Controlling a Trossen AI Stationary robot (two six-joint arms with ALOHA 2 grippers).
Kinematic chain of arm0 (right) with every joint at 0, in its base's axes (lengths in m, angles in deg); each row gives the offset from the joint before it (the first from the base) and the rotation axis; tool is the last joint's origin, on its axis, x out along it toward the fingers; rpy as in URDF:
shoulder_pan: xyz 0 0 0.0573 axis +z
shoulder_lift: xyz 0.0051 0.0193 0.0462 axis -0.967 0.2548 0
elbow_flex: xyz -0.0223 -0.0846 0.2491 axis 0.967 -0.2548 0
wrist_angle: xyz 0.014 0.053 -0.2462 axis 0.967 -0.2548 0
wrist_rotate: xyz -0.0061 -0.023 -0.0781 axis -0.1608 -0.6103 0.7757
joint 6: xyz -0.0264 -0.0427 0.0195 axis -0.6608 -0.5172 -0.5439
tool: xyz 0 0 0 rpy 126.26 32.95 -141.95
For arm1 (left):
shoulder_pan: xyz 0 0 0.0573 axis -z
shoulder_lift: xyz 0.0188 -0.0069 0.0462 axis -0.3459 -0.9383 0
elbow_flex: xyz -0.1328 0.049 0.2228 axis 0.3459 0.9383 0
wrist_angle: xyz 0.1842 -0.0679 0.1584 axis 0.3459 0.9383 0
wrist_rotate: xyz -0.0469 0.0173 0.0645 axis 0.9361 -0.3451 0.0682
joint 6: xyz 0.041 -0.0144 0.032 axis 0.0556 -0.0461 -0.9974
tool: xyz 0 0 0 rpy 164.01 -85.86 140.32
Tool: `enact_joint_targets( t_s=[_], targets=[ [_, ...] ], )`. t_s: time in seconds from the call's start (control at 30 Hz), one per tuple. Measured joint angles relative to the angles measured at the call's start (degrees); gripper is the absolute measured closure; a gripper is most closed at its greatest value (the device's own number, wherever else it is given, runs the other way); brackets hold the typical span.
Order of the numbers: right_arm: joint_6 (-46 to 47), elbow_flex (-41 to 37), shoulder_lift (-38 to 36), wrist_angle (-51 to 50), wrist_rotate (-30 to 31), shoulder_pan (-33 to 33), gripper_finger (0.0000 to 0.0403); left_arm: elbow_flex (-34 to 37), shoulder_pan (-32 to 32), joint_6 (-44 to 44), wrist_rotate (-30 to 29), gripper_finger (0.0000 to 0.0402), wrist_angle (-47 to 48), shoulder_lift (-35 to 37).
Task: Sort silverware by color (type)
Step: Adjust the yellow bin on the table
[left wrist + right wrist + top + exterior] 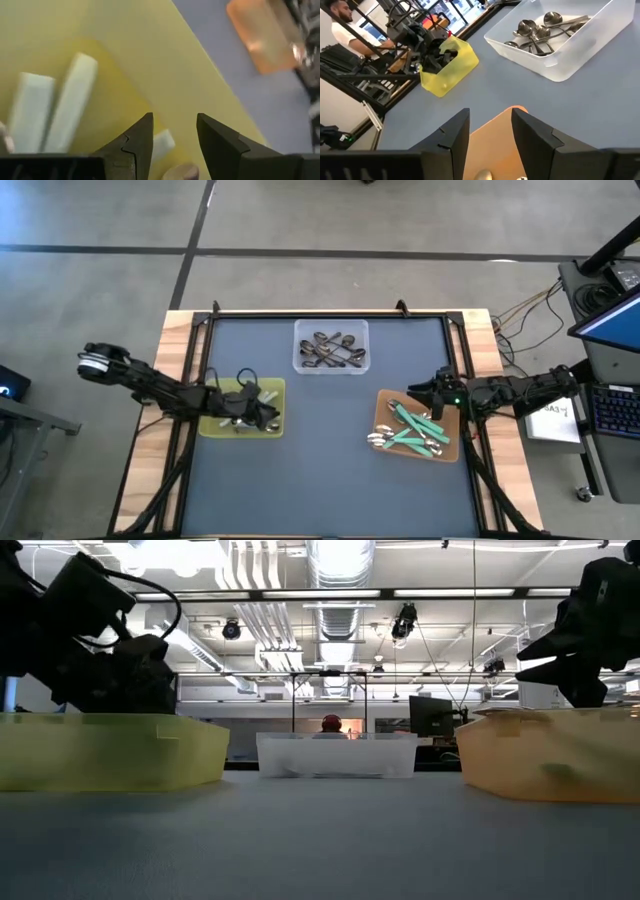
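The silverware lies in three trays. Dark metal pieces [333,350] fill the clear tray [303,330] at the far middle. Teal-handled spoons [410,430] lie in the orange tray [385,402] on the right. Pale-blue-handled pieces [70,107] lie in the yellow tray [215,425] on the left. My left gripper [172,135] hangs open low inside the yellow tray; a pale handle's end [163,142] and a spoon head [181,171] lie below the gap. My right gripper [490,130] stands open above the orange tray's far right corner [502,142].
Bare blue-grey table top [330,470] stretches between the trays and toward the near edge. A black frame rail [330,313] runs along the far edge, with wooden strips at both sides. In the right wrist view a person [342,25] sits beyond the table's left side.
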Motion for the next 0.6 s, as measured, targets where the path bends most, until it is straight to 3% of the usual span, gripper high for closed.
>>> enact_joint_targets(
  t_s=[0.2, 0.6],
  targets=[
    [0.1, 0.0, 0.2, 0.1, 0.0, 0.0, 0.0266, -1.1, 0.0, -6.1, 0.9, 0.0269, 0.5, -4.2],
    [0.1, 0.0, 0.2, 0.2, 0.0, 0.0, 0.0266, -9.8, -0.1, -6.5, 0.8, 0.0269, 0.2, -15.4]
  ],
)
